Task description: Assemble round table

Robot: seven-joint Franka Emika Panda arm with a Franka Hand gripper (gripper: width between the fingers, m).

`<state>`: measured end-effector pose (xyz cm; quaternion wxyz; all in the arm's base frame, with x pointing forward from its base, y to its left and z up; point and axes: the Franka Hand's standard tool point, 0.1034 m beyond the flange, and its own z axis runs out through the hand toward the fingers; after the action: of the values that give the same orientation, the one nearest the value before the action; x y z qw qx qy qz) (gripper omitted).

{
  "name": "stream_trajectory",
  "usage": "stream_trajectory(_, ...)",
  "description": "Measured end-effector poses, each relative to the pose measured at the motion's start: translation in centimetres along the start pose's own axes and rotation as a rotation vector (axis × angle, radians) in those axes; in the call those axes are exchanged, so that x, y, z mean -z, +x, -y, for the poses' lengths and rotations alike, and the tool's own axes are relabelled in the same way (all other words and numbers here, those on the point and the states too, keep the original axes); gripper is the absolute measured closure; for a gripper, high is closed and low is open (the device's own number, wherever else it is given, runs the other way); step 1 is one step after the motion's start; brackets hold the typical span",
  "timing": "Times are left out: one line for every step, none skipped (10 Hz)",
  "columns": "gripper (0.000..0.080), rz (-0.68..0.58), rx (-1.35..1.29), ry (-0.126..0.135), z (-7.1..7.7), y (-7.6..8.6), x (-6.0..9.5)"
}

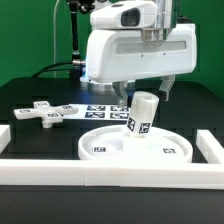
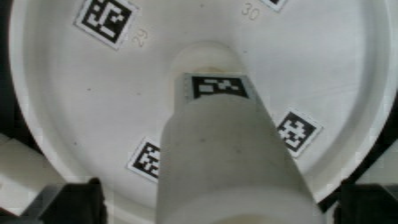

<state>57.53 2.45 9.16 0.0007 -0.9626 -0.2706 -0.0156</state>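
Note:
The large rimmed round disc point(image 1: 108, 152) lies flat on the dark table near the front rail. The short cylindrical leg point(image 1: 140, 115) stands on its middle, leaning a little toward the exterior view's right, with tags on its side. My gripper point(image 1: 149, 92) hangs just over the leg's top. In the wrist view the leg point(image 2: 222, 140) runs down to the disc point(image 2: 98, 110). My gripper point(image 2: 222, 203) is open, its dark fingers point(image 2: 71, 203) on both sides of the leg with gaps showing. The cross-shaped base piece point(image 1: 47, 112) lies at the exterior view's left.
The marker board point(image 1: 104, 109) lies behind the disc. White border rails run along the front point(image 1: 110, 172), the left point(image 1: 4, 136) and the right point(image 1: 210, 148). A black cable hangs behind the arm.

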Motion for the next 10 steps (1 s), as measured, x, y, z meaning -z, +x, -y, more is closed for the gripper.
stream_trajectory(0.0151,0.001,-0.003,0.001,-0.13,-0.12,-0.1)
stream_trajectory(0.0151,0.001,-0.004,0.0,-0.2,-0.12,-0.07)
stream_trajectory(0.0278,0.001,-0.004,0.0,-0.23,-0.13,-0.07)
stream_trajectory(0.0278,0.001,-0.004,0.0,-0.24,-0.14,-0.07)
stream_trajectory(0.0397,0.001,-0.003,0.001,-0.21,-0.13,-0.08)
stream_trajectory(0.0393,0.001,-0.004,0.001,-0.21,-0.13,-0.08)
stream_trajectory(0.0393,0.001,-0.01,0.001,-0.2,-0.13,-0.07)
stream_trajectory(0.0393,0.0,-0.022,0.001,-0.19,-0.12,-0.07)
stream_trajectory(0.0393,0.0,-0.081,0.002,-0.15,-0.1,-0.07)
stream_trajectory(0.0393,-0.005,-0.167,0.007,-0.16,-0.06,-0.06)
